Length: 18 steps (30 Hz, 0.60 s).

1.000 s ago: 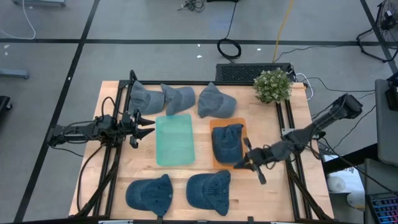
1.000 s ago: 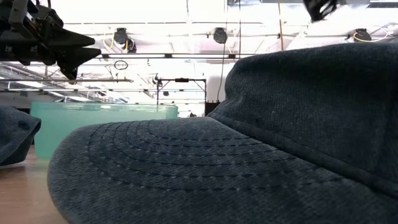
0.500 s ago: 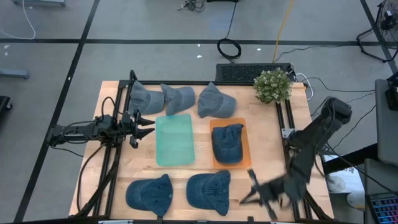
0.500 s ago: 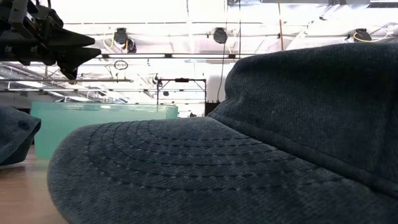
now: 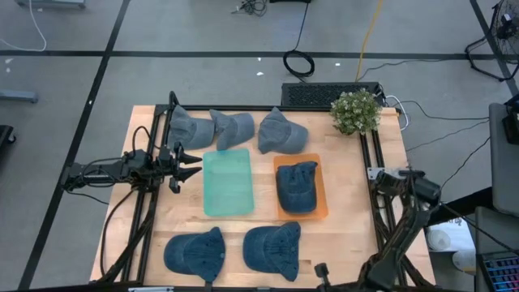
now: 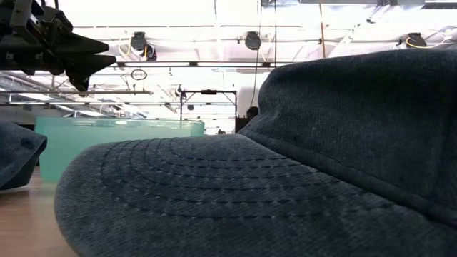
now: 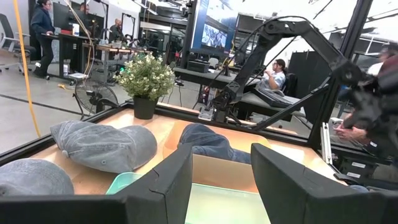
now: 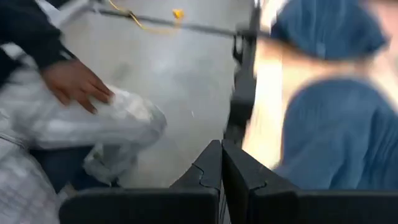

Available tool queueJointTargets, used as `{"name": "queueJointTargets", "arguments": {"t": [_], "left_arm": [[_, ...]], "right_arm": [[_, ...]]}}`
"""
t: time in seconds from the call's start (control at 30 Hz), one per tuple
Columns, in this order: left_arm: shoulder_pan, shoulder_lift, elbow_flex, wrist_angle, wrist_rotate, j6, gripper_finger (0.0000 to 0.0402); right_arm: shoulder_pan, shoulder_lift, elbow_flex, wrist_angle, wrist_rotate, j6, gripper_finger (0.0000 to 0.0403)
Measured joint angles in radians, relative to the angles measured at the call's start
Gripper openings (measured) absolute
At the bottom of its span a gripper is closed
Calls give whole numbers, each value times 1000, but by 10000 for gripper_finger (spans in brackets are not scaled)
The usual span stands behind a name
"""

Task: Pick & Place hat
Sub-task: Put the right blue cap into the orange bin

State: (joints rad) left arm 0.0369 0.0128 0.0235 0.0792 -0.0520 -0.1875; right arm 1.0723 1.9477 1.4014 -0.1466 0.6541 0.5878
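Observation:
Several blue denim caps lie on the table. One rests crown-up on the orange tray (image 5: 281, 212), and this cap (image 5: 297, 185) is touched by nothing. Three caps sit along the far edge (image 5: 233, 127), and two lie near the near edge (image 5: 272, 250). One of the near caps fills the low view (image 6: 285, 178). My left gripper (image 5: 195, 162) hovers open at the left side of the green tray (image 5: 227, 182); its fingers frame that tray in the wrist view (image 7: 221, 180). My right gripper (image 5: 320, 274) is shut at the table's near edge (image 8: 221, 146), holding nothing.
A potted plant (image 5: 355, 111) stands at the far right corner. Black rails run along the table's left and right sides (image 5: 375, 162). In the right wrist view a person's hand (image 8: 74, 84) and a dark sleeve show beyond the table's edge. Bare wood lies right of the orange tray.
My right arm has swung away from the near right corner of the orange tray toward the table's near edge, folding back on itself. The cap on the orange tray has stayed where it was. My left arm has kept still.

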Motion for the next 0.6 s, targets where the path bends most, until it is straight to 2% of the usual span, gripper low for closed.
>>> {"name": "queueJointTargets", "arguments": {"t": [0.07,0.17,0.27,0.33,0.43,0.5,0.6], "left_arm": [[0,0,0,0,0,0,170],[0,0,0,0,0,0,170],[0,0,0,0,0,0,170],[0,0,0,0,0,0,170],[0,0,0,0,0,0,170],[0,0,0,0,0,0,170],[0,0,0,0,0,0,170]], "right_arm": [[-9,38,0,2,-13,39,5],[-35,71,0,-7,-75,80,34],[-67,81,0,-83,-150,130,86],[-92,78,0,-171,-223,160,127],[-105,75,-1,-317,-279,207,183],[-106,75,-1,-393,-287,225,205],[-105,77,-1,-454,-262,242,214]]}}
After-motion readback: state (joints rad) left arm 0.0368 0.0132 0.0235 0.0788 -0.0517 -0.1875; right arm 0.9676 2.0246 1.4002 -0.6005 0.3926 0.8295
